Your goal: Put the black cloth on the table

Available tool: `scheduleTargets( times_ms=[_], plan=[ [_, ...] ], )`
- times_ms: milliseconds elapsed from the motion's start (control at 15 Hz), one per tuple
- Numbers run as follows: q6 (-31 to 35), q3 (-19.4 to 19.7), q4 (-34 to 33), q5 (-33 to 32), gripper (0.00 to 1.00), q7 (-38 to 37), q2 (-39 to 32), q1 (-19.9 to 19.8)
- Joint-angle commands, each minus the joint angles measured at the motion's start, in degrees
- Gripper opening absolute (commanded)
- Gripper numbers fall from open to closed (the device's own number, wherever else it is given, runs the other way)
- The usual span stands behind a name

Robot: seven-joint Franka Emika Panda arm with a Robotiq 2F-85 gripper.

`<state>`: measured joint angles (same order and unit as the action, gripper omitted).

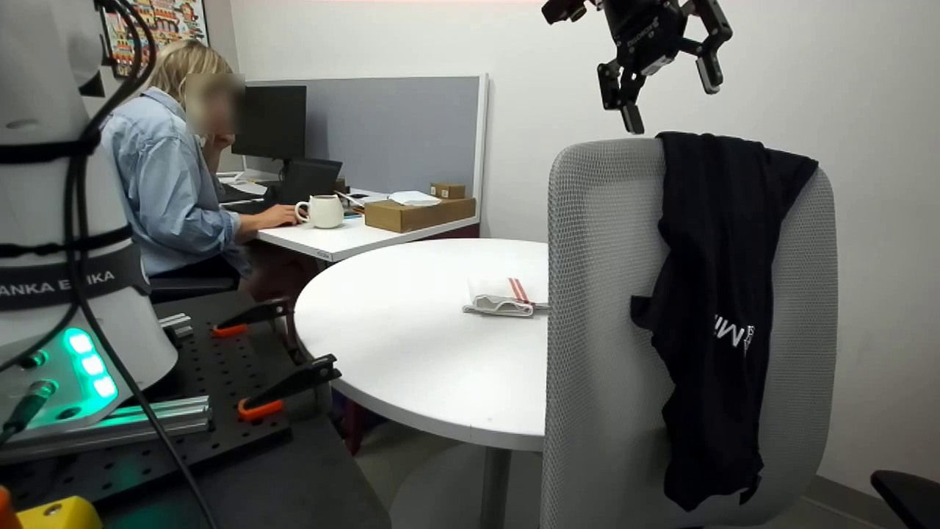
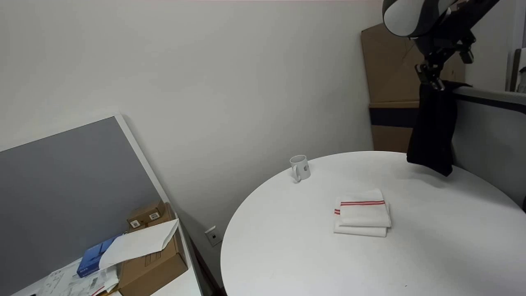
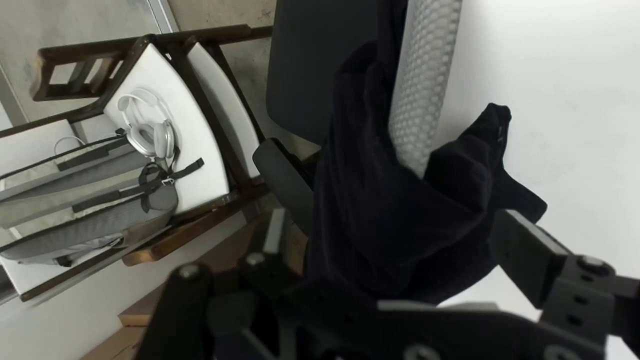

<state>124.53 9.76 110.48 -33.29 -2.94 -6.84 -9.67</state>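
The black cloth (image 1: pixel 723 294) hangs limp over the top edge of a grey mesh chair back, its white logo facing out. In an exterior view the cloth (image 2: pixel 433 127) also hangs down the table side, its lower end over the table's far edge; I cannot tell whether it touches. My gripper (image 1: pixel 672 99) is open and empty, just above the cloth's top in both exterior views (image 2: pixel 452 70). In the wrist view the cloth (image 3: pixel 380 215) lies below and between the spread fingers (image 3: pixel 397 232). The round white table (image 1: pixel 396 308) stands beyond the chair; its top (image 2: pixel 287 246) is partly hidden by the chair.
The chair back (image 1: pixel 602 294) rises above the table edge. A folded white towel with red stripes (image 2: pixel 363 216) and a white mug (image 2: pixel 301 167) are on the table. A person (image 1: pixel 172 162) sits at a desk with boxes (image 1: pixel 418 214). Cardboard boxes (image 2: pixel 390 65) stand behind the gripper.
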Motion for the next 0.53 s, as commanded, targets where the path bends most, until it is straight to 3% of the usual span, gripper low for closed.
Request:
scheduleTargets(
  times_ms=[0, 333, 467],
  plan=[
    [0.1, 0.8, -0.8, 0.3, 1.00, -0.1, -1.5, 0.0],
    [0.1, 0.8, -0.8, 0.7, 0.89, 0.2, -2.3, 0.2],
    [0.1, 0.8, -0.8, 0.6, 0.64, 0.0, -2.4, 0.3]
  ],
)
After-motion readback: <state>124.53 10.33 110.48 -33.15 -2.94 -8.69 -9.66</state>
